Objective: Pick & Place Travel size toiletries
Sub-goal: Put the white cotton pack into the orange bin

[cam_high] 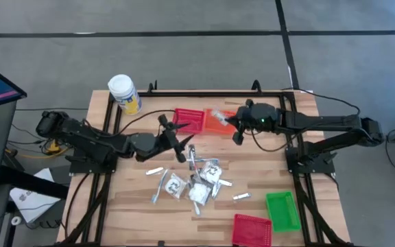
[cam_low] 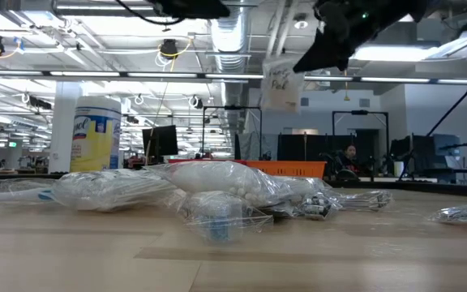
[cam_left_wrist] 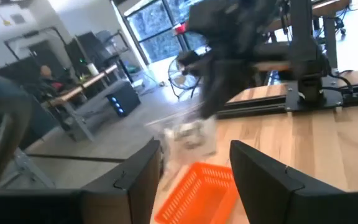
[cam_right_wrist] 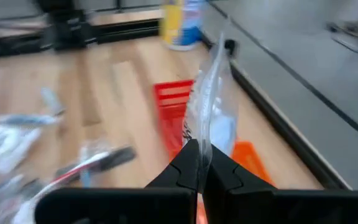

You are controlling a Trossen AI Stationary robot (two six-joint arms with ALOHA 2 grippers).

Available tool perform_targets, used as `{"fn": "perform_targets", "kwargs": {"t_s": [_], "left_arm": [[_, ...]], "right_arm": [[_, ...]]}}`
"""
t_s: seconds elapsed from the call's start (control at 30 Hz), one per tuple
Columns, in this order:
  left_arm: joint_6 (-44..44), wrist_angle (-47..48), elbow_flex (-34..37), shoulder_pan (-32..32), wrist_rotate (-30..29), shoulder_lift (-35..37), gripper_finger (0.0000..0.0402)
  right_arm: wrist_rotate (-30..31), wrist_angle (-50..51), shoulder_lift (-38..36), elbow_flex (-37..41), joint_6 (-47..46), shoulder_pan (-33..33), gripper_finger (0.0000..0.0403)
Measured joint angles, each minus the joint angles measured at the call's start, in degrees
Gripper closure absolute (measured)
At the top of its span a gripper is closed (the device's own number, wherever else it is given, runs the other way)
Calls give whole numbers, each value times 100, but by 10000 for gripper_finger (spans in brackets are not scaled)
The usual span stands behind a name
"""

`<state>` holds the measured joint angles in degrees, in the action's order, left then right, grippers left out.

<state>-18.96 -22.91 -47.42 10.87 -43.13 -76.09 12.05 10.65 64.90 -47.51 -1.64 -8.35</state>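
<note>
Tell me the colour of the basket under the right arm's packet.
Orange basket, clearest in the high view.

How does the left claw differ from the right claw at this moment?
The left claw stands open and holds nothing, while the right claw is shut on a clear-wrapped packet. The left claw sits beside the red basket, near the pile of toiletries; the right claw hangs above the orange basket, with its packet dangling over it. Both are dark two-finger claws at the far part of the table.
</note>
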Motion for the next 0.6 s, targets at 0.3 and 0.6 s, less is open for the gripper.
{"fn": "perform_targets", "kwargs": {"t_s": [0.3, 0.6], "left_arm": [[714, 21, 335, -871, 2386, -2, 233], [1492, 13, 337, -1381, 4255, -2, 208]], "right_arm": [[-28, 607, 2, -113, 677, 600, 403], [-36, 751, 2, -209, 976, 1175, 403]]}}
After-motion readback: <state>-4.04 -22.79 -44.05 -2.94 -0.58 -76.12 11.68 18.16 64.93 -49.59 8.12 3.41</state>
